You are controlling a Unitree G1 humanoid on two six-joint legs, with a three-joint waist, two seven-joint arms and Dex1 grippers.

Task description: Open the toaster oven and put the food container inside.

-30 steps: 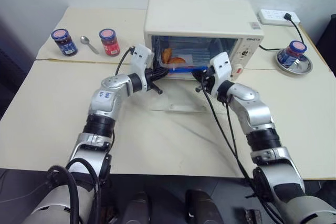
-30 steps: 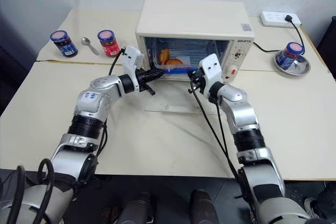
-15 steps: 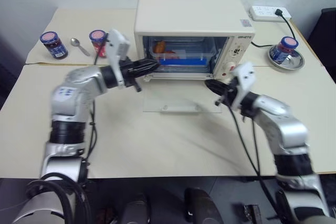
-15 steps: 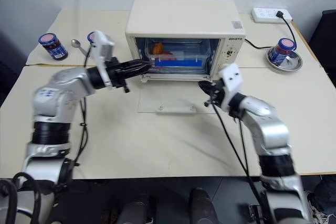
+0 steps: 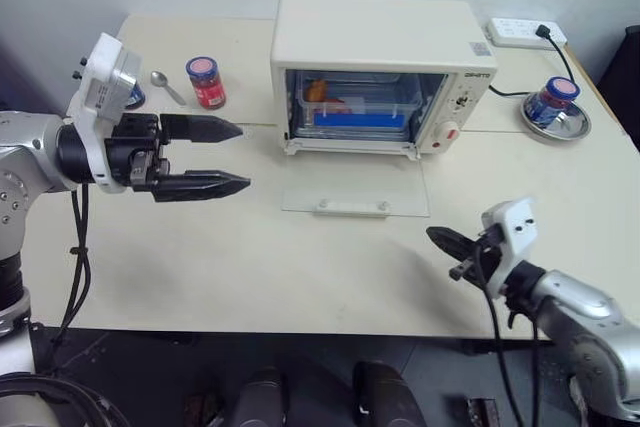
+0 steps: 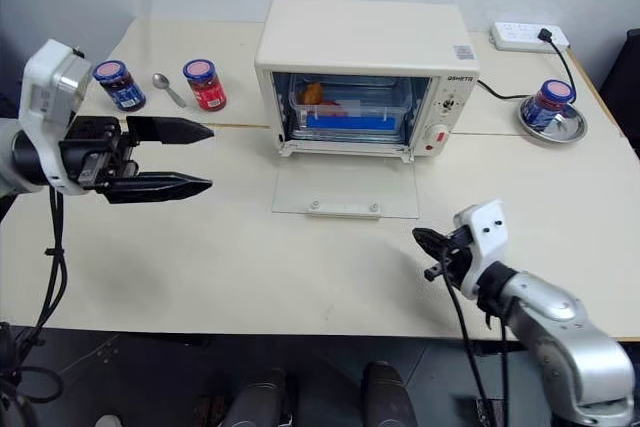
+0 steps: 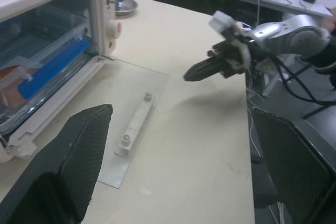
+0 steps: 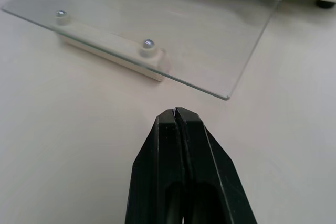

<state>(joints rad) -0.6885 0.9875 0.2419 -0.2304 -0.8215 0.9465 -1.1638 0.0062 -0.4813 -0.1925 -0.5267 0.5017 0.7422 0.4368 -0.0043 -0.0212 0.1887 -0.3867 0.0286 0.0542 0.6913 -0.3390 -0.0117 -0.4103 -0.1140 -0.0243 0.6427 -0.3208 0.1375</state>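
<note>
Inside the open toaster oven [image 5: 385, 47] your food container [image 5: 362, 107] sits, light, stiff and slick, best gripped by its blue clips, while the left gripper [image 5: 232, 156] gapes wide and the right gripper [image 5: 437, 237] is pinched closed, empty.

Toaster oven [image 5: 380, 42]: smooth cream casing, satin; drop-down door [image 5: 355, 187] clear glossy glass. Food container [image 5: 362, 105]: clear plastic. Table [image 5: 250, 267]: matt cream. Far-right dish [image 5: 560, 125]: shiny metal. Left gripper [image 5: 232, 157] fingers [image 7: 79, 150]: matt black, textured pads.
</note>
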